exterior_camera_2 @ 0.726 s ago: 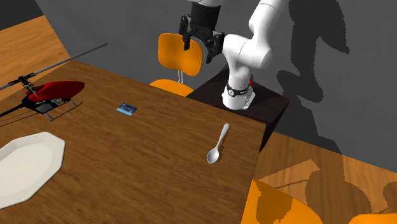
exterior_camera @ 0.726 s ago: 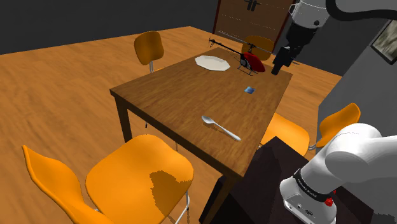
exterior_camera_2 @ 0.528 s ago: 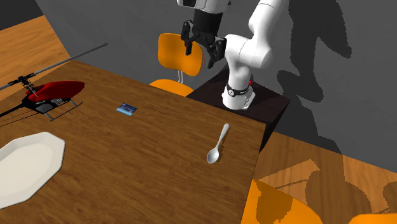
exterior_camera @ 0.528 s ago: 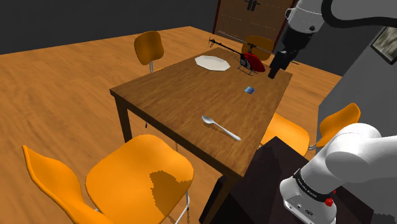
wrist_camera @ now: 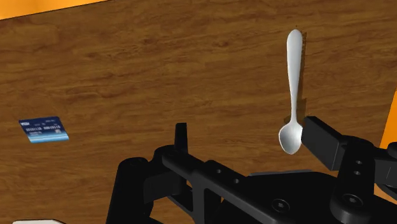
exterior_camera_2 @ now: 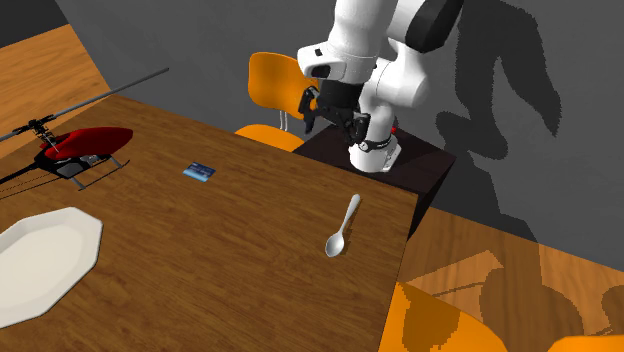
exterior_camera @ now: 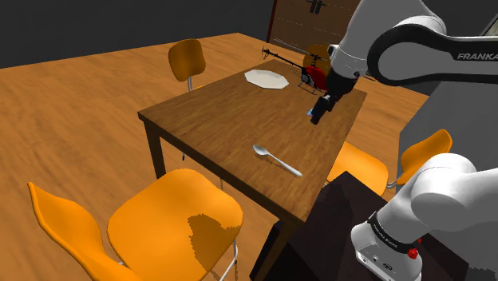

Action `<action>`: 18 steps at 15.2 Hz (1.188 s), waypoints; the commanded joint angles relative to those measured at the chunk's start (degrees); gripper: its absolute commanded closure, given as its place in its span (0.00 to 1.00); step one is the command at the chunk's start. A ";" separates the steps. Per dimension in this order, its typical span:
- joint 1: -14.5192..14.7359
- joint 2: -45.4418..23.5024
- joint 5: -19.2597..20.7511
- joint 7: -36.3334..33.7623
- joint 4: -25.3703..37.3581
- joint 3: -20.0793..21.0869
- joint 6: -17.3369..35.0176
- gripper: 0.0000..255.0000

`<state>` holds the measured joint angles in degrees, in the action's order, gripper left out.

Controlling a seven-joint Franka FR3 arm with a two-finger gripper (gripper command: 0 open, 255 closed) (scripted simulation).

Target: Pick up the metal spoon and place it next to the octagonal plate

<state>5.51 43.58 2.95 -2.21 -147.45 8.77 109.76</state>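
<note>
Pale, smooth spoon (exterior_camera: 277, 160) flat on the brown wood-grained table (exterior_camera: 215, 120), right of centre in the shoulder view, oval bowl toward the frame's left, slim handle trailing to the lower right. In the second exterior view, right of centre and near the tabletop's right edge, bowl toward the bottom of the frame.

White eight-sided plate (exterior_camera: 266, 78) at the far end of the tabletop, upper middle of the shoulder view, well apart from the spoon. Just right of it, a red toy helicopter (exterior_camera: 315, 76) with thin dark rotor blades. Small blue rectangular card (exterior_camera_2: 198, 171) left of centre in the second exterior view.

All-black gripper (exterior_camera: 318, 112) in the air above the table's right side. From the wrist camera, blocky fingers (wrist_camera: 181, 137) spread apart, clasping nothing. Glossy orange moulded chairs (exterior_camera: 175, 211) around the table.
</note>
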 commanded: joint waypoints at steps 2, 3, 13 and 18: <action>1.63 -1.79 -1.15 -1.55 -3.17 2.24 5.59 0.00; 2.10 -2.70 -1.44 -2.06 -4.12 3.00 7.61 0.00; 4.77 -15.54 -1.91 -7.98 -9.25 11.05 27.03 0.00; 3.41 -19.26 -0.48 -9.00 -10.62 11.86 32.08 0.00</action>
<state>9.20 25.08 2.16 -10.99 -157.82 20.45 140.79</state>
